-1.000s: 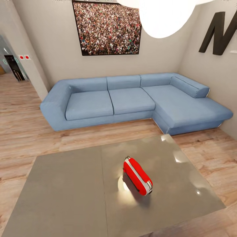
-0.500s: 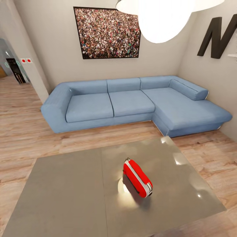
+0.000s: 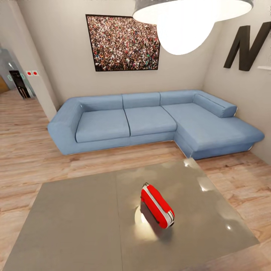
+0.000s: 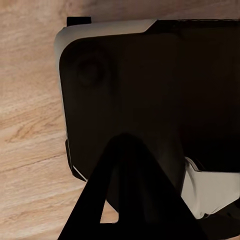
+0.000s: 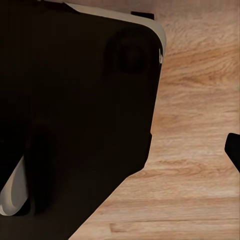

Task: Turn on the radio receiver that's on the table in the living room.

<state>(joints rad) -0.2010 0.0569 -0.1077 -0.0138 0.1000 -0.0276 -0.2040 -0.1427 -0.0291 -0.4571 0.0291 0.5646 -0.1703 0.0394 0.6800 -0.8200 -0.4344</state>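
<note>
A glossy grey table (image 3: 75, 222) mirrors lamplight beneath a shiny red radio receiver (image 3: 157, 206), wood-grain floor (image 3: 26, 150) around.

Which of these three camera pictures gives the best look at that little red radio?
The head view does: the radio receiver sits in plain sight on the glossy grey table, with the blue sofa behind. The two wrist views look down at wood floor and dark robot parts, so they offer nothing of the radio.
</note>
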